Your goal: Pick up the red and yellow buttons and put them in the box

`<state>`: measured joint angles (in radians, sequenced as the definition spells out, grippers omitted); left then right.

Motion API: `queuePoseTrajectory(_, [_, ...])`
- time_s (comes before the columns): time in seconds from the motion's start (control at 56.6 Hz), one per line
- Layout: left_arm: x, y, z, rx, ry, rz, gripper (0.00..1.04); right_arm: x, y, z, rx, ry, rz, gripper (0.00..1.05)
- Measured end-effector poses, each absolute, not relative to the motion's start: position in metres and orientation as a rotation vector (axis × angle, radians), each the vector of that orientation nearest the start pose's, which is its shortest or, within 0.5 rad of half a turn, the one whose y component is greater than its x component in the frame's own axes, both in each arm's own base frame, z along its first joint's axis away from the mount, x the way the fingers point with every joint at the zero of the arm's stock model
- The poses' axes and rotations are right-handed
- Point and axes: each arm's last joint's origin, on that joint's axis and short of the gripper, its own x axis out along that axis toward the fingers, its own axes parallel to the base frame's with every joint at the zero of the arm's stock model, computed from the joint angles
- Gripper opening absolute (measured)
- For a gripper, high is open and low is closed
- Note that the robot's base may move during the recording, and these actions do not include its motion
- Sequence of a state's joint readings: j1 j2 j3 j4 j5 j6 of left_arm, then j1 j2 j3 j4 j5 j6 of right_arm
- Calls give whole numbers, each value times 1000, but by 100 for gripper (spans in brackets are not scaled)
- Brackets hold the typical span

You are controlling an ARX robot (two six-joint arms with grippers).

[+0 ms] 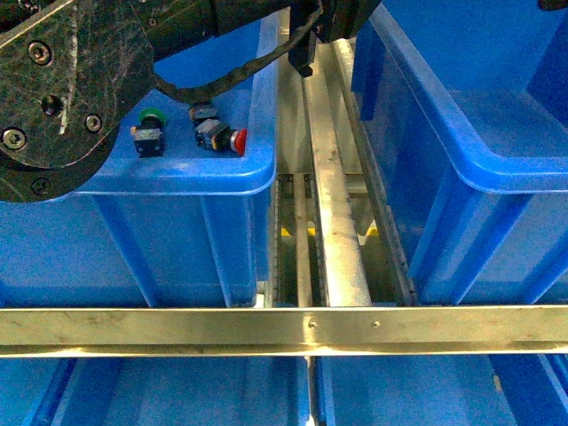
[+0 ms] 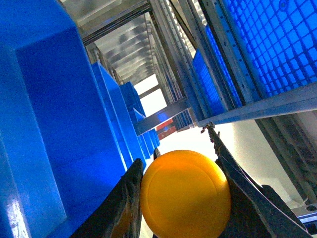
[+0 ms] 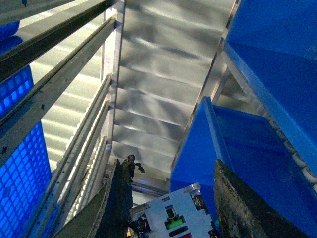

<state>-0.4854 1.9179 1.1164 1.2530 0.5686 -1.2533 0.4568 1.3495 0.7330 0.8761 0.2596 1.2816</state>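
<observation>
- Yellow button [image 2: 185, 193] — its round domed cap fills the gap of the left pincer [image 2: 178, 166] in the left wrist view. The two black fingers [image 2: 247, 198] press on it from both sides, so this pincer is closed onto the cap and stands only as wide as the cap.
- The left wrist view alone does not tell where this held button is relative to the left bin [image 1: 177, 182].
- In the front view, the black left arm [image 1: 71, 80] reaches over the left bin and hides much of its inside.
- Red button [image 1: 224, 138] lies on its side inside the left bin, near the wall that faces the metal rail [image 1: 342, 248], with its cap turned toward that wall.
- Green button [image 1: 149, 131] rests in the same bin, near the red one but apart from it, on the side away from the rail.
- One more dark switch body [image 1: 202, 113] sits just behind the red button; I cannot tell the colour of its cap.
- The right bin [image 1: 497, 169], also blue, stands across the rail from the left bin.
- A metal bar [image 1: 284, 328] runs crosswise in front of the left bin.
- Right pincer [image 3: 173, 168] — its dark fingers [image 3: 121, 198] are well apart and a button's switch body is between them.
</observation>
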Motion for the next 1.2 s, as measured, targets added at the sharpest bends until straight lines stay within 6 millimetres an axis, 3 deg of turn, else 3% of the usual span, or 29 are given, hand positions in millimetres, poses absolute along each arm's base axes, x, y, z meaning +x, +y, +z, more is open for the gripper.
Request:
queuePoseTrajectory(0.088, [351, -205, 258, -1091, 237, -1183, 34, 263, 119, 292, 1360, -83, 327, 40])
queuePoseTrajectory(0.46, [349, -204, 265, -1071, 167, -1167, 99, 262, 115, 290, 1362, -86, 336, 40])
queuePoseTrajectory(0.884, [330, -188, 293, -1044, 83, -1173, 97, 264, 110, 288, 1363, -101, 326, 39])
queuePoseTrajectory(1.202, [257, -100, 305, -829, -35, -949, 97, 278, 100, 273, 1172, -68, 276, 39])
